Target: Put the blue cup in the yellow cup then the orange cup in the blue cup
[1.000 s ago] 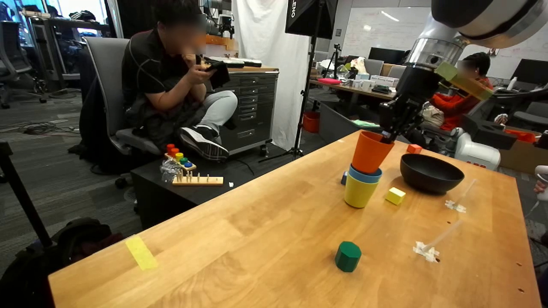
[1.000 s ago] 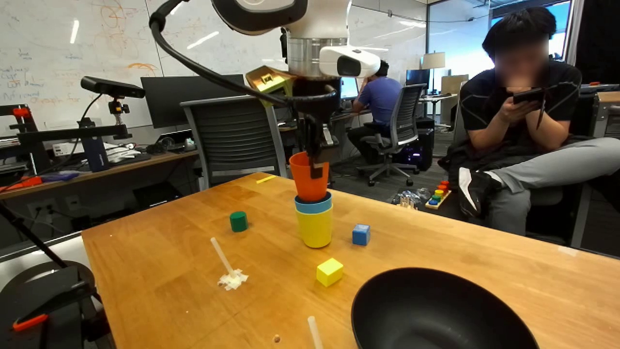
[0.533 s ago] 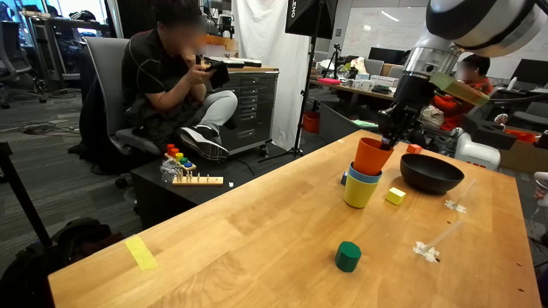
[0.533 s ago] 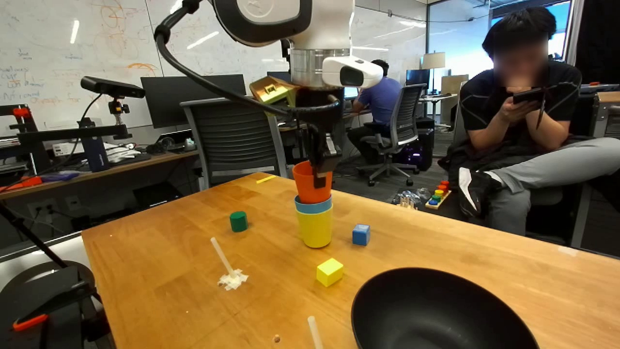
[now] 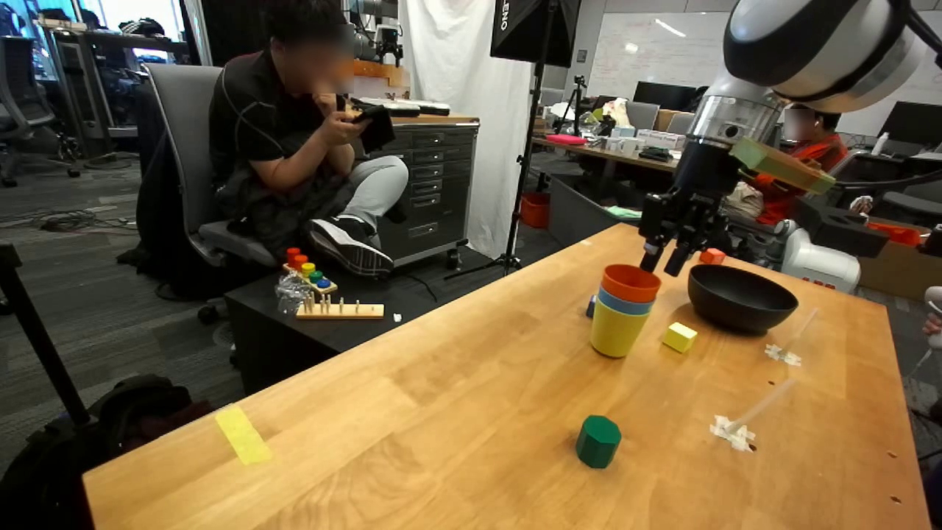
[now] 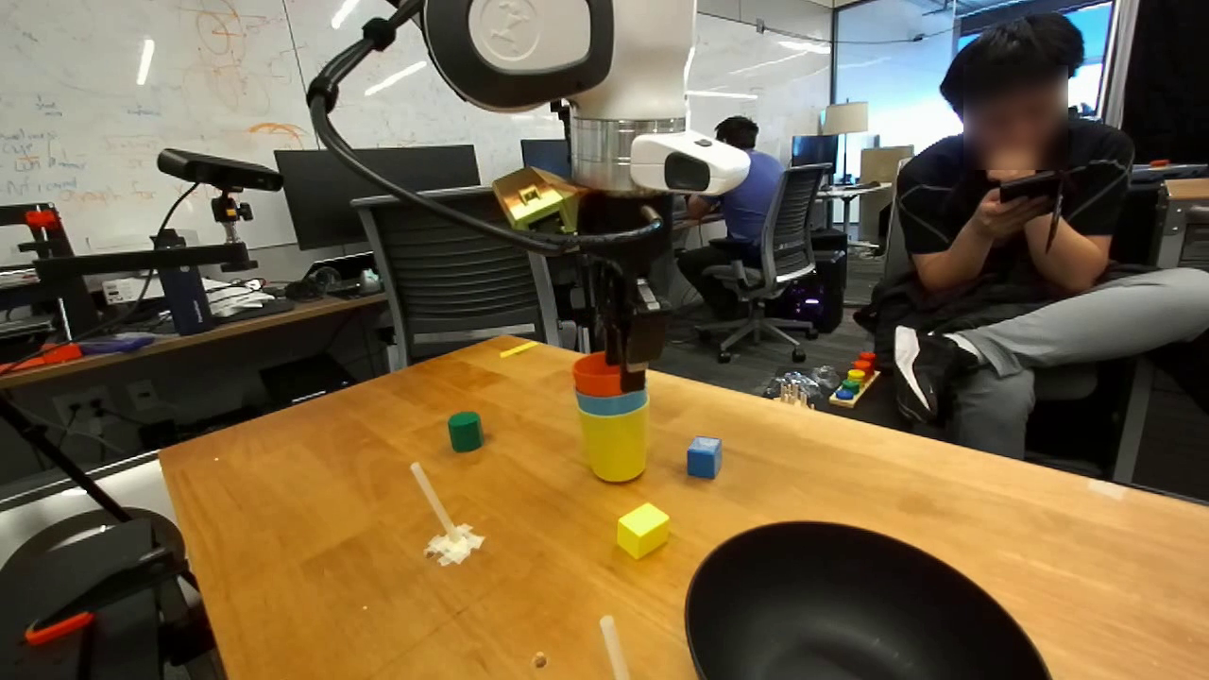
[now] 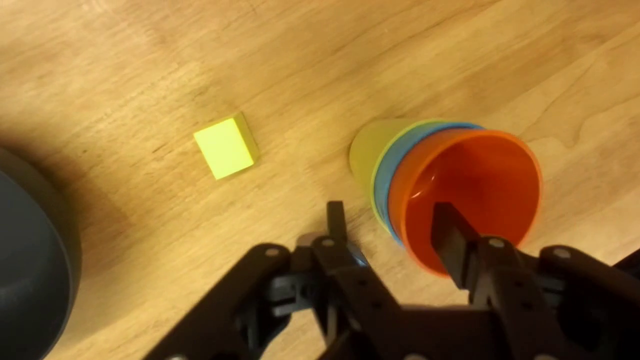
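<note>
The orange cup (image 5: 631, 285) sits nested in the blue cup (image 5: 624, 302), and the blue cup sits in the yellow cup (image 5: 618, 333). The stack stands upright on the table. The orange cup (image 6: 595, 376) also shows in an exterior view, partly behind a finger. In the wrist view the rims of the orange cup (image 7: 500, 175), blue cup (image 7: 392, 162) and yellow cup (image 7: 367, 145) show together. My gripper (image 5: 661, 266) is open and holds nothing. In the wrist view its fingers stand wide apart, one over the orange cup's mouth and one outside the stack.
A black bowl (image 5: 743, 303) and a yellow block (image 5: 679, 337) lie near the stack. A blue block (image 6: 705, 457) sits beside it. A green block (image 5: 598, 442) stands farther off, and an orange block (image 5: 712, 256) is behind the bowl. Clear straws (image 6: 434, 501) are taped to the table.
The orange cup has gone down into the blue cup and now sits straight instead of tilted. My gripper has lowered, opened and let go of the orange cup's rim.
</note>
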Action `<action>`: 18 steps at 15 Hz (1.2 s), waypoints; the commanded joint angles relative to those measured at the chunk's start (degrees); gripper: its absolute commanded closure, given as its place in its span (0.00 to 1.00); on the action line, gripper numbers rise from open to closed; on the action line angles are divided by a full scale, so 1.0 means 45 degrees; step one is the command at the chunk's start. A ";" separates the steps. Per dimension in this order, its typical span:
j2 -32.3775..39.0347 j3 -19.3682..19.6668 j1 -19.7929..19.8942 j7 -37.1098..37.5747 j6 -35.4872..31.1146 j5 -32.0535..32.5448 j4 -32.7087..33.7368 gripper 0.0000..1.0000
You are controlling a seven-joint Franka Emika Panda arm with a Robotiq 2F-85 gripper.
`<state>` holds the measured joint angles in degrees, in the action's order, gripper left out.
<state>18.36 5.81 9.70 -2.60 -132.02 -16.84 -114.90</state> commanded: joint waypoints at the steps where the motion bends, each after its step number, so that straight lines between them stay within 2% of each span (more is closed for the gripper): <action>1: -0.0238 -0.0073 0.0003 0.0180 0.0005 0.0052 0.0058 0.18; 3: -0.0681 -0.0120 0.0008 -0.0057 0.0076 0.0067 -0.0185 0.02; 4: -0.1007 -0.0133 -0.0009 -0.0222 0.0102 0.0158 -0.0359 0.00; 8: -0.2881 -0.0062 -0.0205 -0.0932 0.0051 0.1104 -0.1520 0.00; 12: -0.5323 -0.0045 -0.0342 -0.2148 0.0529 0.2024 -0.3282 0.00; 18: -0.9214 0.0021 -0.0696 -0.3813 0.0560 0.3948 -0.7288 0.00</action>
<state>-12.82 5.49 7.78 -16.10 -129.25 -3.07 -137.29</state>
